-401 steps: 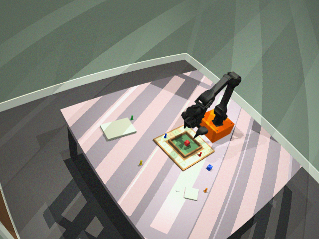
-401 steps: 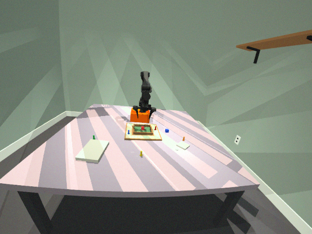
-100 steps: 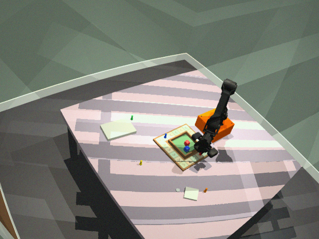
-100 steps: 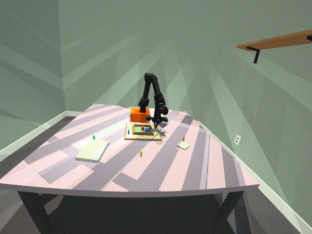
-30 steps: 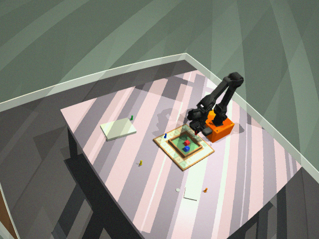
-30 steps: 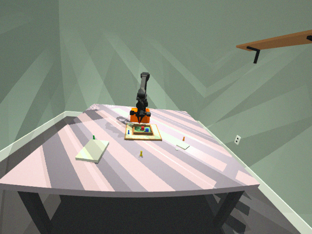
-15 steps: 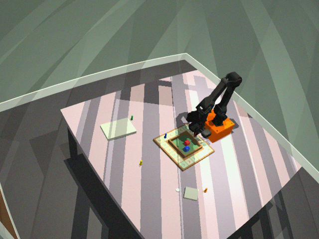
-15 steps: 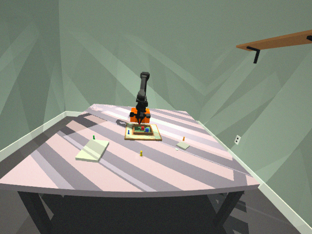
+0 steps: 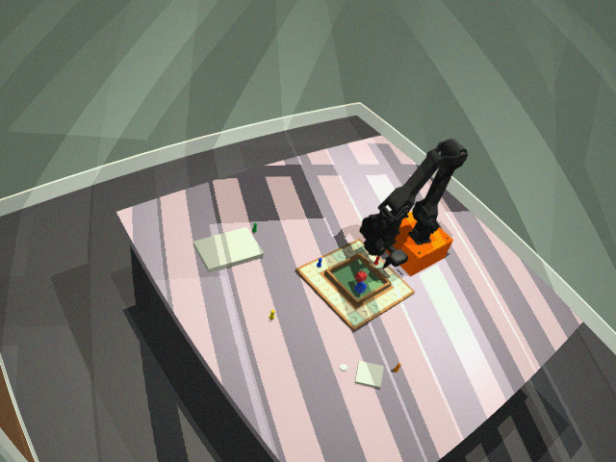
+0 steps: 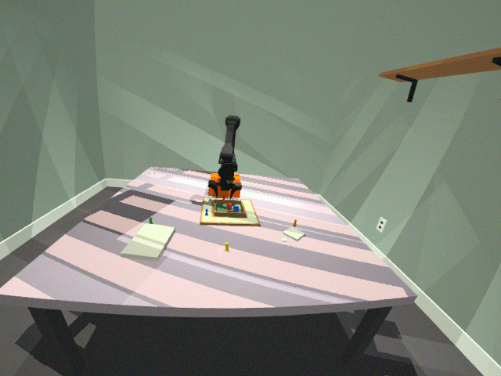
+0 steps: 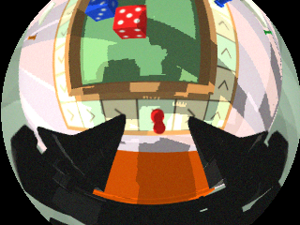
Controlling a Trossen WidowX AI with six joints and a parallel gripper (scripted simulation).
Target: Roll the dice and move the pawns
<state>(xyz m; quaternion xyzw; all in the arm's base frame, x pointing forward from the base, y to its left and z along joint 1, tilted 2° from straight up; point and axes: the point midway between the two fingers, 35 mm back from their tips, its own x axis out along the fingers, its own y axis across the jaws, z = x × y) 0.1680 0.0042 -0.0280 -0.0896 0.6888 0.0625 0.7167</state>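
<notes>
My gripper (image 11: 157,119) (image 9: 382,258) (image 10: 226,197) is open, low over the board's track on the side nearest the arm's base. The red pawn (image 11: 157,118) (image 9: 376,260) stands upright on a track square between the spread fingers, touching neither that I can see. The red die (image 11: 130,21) (image 9: 361,275) (image 10: 229,206) and the blue die (image 11: 101,6) (image 9: 360,287) (image 10: 236,208) lie side by side on the green floor of the brown-walled tray (image 11: 210,32) (image 9: 332,278). The blue pawn (image 11: 223,0) (image 9: 319,262) (image 10: 206,211) stands on the board (image 9: 347,314) (image 10: 230,221) on the left side of the track.
The arm's orange base (image 9: 423,250) stands right behind the board. A pale slab (image 9: 227,247) (image 10: 147,240) with a green pawn (image 9: 254,227) lies to the left. A yellow pawn (image 9: 271,314), an orange pawn (image 9: 396,367), a small card (image 9: 369,373) and a white disc (image 9: 343,367) lie nearer the front.
</notes>
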